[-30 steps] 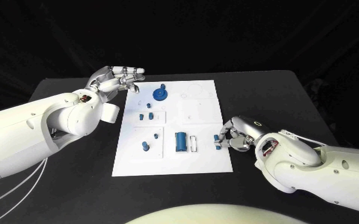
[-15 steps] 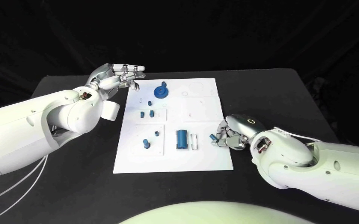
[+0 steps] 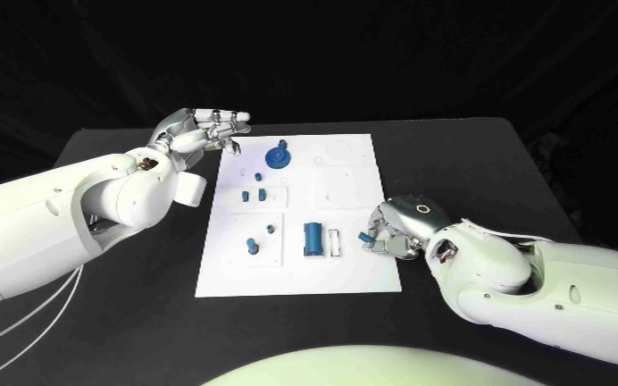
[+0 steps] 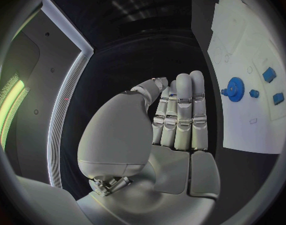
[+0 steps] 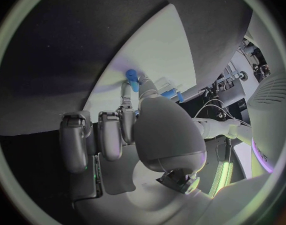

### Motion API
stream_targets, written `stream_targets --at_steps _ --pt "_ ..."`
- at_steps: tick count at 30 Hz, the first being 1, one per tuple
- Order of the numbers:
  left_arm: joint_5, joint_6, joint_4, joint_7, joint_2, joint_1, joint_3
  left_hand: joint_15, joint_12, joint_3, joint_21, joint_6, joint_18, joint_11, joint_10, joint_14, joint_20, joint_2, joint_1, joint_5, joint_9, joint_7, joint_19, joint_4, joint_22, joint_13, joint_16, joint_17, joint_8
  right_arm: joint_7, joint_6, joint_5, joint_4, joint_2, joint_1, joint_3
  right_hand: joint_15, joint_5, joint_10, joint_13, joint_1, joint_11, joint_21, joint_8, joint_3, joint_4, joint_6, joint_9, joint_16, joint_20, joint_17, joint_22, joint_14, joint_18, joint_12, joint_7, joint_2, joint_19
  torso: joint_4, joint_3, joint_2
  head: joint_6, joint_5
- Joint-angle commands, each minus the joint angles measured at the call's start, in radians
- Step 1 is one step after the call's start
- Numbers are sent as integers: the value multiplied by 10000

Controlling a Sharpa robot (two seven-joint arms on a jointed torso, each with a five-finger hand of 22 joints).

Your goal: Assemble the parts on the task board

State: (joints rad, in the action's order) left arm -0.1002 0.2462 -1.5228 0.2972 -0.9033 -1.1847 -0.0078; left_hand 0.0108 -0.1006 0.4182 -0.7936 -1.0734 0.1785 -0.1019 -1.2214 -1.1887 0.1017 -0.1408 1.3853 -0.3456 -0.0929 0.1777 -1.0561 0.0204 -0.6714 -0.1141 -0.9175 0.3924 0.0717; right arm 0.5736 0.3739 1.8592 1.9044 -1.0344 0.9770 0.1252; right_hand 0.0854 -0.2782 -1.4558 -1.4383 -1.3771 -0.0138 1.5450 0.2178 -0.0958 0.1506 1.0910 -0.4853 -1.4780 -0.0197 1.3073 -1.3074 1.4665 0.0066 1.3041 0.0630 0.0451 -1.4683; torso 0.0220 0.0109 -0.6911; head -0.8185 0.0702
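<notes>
Pinching a small blue part [image 3: 369, 239] in right hand [image 3: 396, 230] fingers over the task board [image 3: 347, 270] edge, left hand [image 3: 200, 136] idling empty, risking a slip.

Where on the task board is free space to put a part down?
The task board is bare along its near edge, below the blue cylinder, and around its far right corner. Its left half is crowded with parts; the right hand covers the right edge.

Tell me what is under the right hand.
The right hand pinches a small blue part over the right edge of the white board. Whatever lies directly beneath the palm is covered.
</notes>
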Motion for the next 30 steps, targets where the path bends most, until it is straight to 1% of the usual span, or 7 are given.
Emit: stream_targets --at_steps 1,6,11,13,17,23,30 --pt "34 -164 -30 20 17 -5 6 70 28 -43 38 98 59 25 78 -13 50 64 -51 4 -8 -6 1 -25 14 -6 66 -9 52 347 -1284 370 -189 18 -150 136 -29 -456 90 340 -392 -36 -40 4 259 -85 36 101 31 -61 894 -2554 698 -9 -52 -43 -114 -953 11 -6 1 -15 -7" --pt "34 -145 -28 11 18 -5 6 71 27 -43 41 101 59 24 81 -12 50 68 -53 4 -8 -5 0 -25 16 -7 67 -11 53 367 -1010 -178 -123 -6 -149 134 24 -1532 115 338 -908 -97 28 -67 1232 -283 88 130 16 -10 938 -2573 708 -22 -79 -88 -343 -970 20 3 -3 -16 -39" --pt "34 -135 -26 5 21 -5 6 71 27 -40 43 102 59 25 82 -11 50 74 -49 2 -9 -6 -1 -27 17 -7 67 -12 54 371 -367 -1189 59 -72 -102 123 1 -2134 71 334 -814 -84 106 -16 2328 -370 83 0 -20 -6 1011 -2595 723 -37 -79 -47 -120 -990 1 3 -3 23 -54" --pt "34 -133 -28 5 25 -5 6 71 27 -40 43 102 59 25 82 -11 50 74 -49 2 -9 -6 -1 -27 17 -7 67 -12 54 375 -126 -1471 125 -87 -48 117 -6 -2132 30 336 -407 -98 107 59 3252 -415 37 -170 -28 -12 1036 -2595 728 -38 -89 -19 338 -990 3 6 -7 15 -49" --pt "34 -134 -26 7 35 -5 6 71 27 -40 43 102 59 25 82 -11 50 74 -49 2 -9 -6 -1 -27 17 -7 67 -12 54 367 442 -2089 259 -79 111 107 -2 -2195 4 326 -28 -68 123 158 4080 -528 18 -352 -33 -15 1057 -2600 731 -41 -89 -49 556 -994 -3 6 -4 36 -45" --pt "34 -144 -32 9 53 -5 6 68 26 -33 45 105 60 26 85 -10 49 80 -36 0 -9 -7 -3 -37 19 -8 68 -13 56 317 1416 -3065 460 78 262 90 17 -1988 -40 288 435 -96 157 240 4525 -590 2 -509 -49 -9 1096 -2608 741 -47 -42 -89 755 -1002 10 15 -13 84 -44" --pt "34 -146 -48 8 56 -5 6 68 26 -33 45 105 60 26 85 -10 49 80 -36 0 -9 -7 -3 -37 19 -8 68 -13 56 264 1848 -4069 484 370 307 83 41 -1819 -105 224 870 -124 223 288 4605 -491 46 -584 -81 5 1152 -2625 755 -60 57 -144 848 -1017 5 9 -25 82 -39"
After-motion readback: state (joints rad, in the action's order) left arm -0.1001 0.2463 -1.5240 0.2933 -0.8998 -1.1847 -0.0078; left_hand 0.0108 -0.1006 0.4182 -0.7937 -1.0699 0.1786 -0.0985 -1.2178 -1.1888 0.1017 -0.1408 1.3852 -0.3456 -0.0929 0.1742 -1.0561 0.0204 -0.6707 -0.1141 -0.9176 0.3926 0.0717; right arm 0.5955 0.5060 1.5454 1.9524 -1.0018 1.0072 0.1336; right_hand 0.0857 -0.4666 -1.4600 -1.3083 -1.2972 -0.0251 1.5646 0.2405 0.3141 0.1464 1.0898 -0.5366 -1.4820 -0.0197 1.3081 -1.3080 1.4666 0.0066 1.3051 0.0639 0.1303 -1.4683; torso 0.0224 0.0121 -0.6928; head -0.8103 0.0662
